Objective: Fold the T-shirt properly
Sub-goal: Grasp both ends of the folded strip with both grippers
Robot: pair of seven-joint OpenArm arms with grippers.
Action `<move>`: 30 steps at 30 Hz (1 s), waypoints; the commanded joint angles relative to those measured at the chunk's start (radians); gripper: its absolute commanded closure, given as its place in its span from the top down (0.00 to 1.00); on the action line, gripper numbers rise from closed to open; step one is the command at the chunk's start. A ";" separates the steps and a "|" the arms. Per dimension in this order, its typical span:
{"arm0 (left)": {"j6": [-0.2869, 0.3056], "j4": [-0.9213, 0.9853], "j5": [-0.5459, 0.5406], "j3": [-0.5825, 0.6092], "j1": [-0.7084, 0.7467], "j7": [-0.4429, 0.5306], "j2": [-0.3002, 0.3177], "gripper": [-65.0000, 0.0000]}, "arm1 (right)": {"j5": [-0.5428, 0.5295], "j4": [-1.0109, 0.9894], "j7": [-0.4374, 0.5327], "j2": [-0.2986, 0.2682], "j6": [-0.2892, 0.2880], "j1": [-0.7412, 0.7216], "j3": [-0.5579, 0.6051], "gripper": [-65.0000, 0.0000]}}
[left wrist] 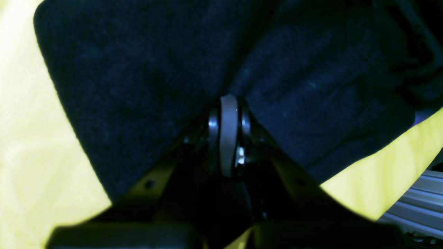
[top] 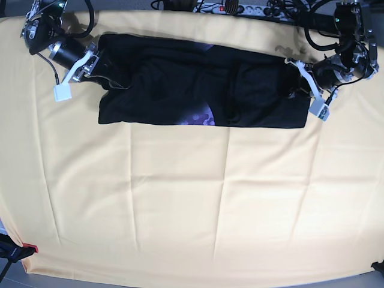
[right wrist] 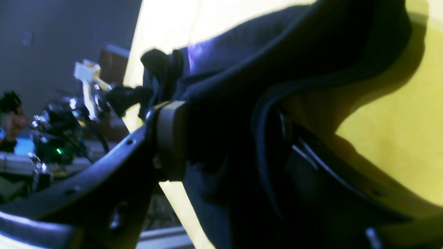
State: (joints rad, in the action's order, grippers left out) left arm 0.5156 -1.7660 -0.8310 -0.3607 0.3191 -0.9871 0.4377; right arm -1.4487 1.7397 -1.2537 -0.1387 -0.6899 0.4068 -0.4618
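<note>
T-shirt [top: 198,90] stretched btwn both, left end effector [left wrist: 228,103] clenched on hem, right end effector [right wrist: 221,138] part open at opposite edge

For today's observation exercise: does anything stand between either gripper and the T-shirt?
Nothing visible does. The left gripper is pinched shut on the T-shirt at one end, and the right gripper has cloth bunched between its fingers at the other. Only the yellow tablecloth lies around it.

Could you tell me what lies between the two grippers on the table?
In the base view, the black T-shirt spans the stretch from the right gripper to the left gripper, lying on the yellow tablecloth.
</note>
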 commanded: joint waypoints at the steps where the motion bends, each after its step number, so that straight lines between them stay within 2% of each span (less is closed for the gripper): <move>1: -0.001 -0.007 0.003 -0.002 0.000 -0.007 0.014 0.00 | -0.035 0.013 -0.003 -0.009 -0.008 -0.002 -0.005 0.53; 10: 0.000 -0.007 0.004 -0.002 0.000 -0.007 0.014 0.00 | -0.035 0.013 -0.024 -0.009 -0.008 -0.002 -0.011 0.53; 13: 0.000 -0.007 0.004 -0.002 0.000 -0.007 0.014 0.00 | -0.035 0.013 -0.045 -0.012 -0.008 -0.003 -0.043 0.58; 21: 0.000 -0.007 0.004 -0.002 0.000 0.000 0.014 0.00 | -0.035 0.014 -0.047 -0.052 0.000 -0.002 -0.102 0.58; 25: 0.000 -0.007 0.004 -0.002 0.000 0.000 0.014 0.00 | -0.035 0.014 -0.046 -0.043 0.006 -0.003 -0.101 0.58; 30: 0.000 -0.007 0.003 -0.002 0.000 0.000 0.014 0.00 | -0.035 0.012 -0.044 -0.002 -0.007 -0.003 -0.055 0.58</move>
State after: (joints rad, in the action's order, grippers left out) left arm 0.5156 -1.7660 -0.8307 -0.3607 0.3195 -0.9848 0.4377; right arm -1.4487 1.7393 -1.3087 -0.1307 -0.6910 0.4068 -0.5125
